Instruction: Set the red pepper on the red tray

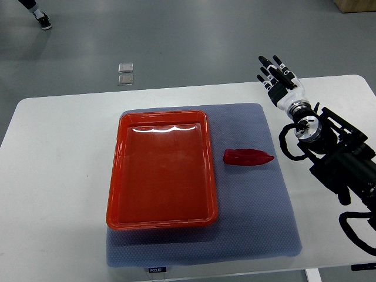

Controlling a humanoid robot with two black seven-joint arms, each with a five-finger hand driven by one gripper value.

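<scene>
Red on grey-blue: the red pepper lies on its side on the mat, just right of the red tray and not touching it, its pointed tip aimed toward the right of the frame. The tray sits left of centre on the same mat, shallow and glossy, with a glare strip along its upper inside edge. The mat covers the middle of a white table. The right arm enters from the lower right edge, its dark, cable-wrapped forearm running diagonally up to the right hand in the upper right of the frame, at the table's far edge. That hand is held well away from the pepper, its black-tipped fingers stretched out and slightly spread, pointing to the upper left, with nothing in them. At the top left corner a person's shoe shows on the grey floor, and two small square floor plates lie beyond the table.
</scene>
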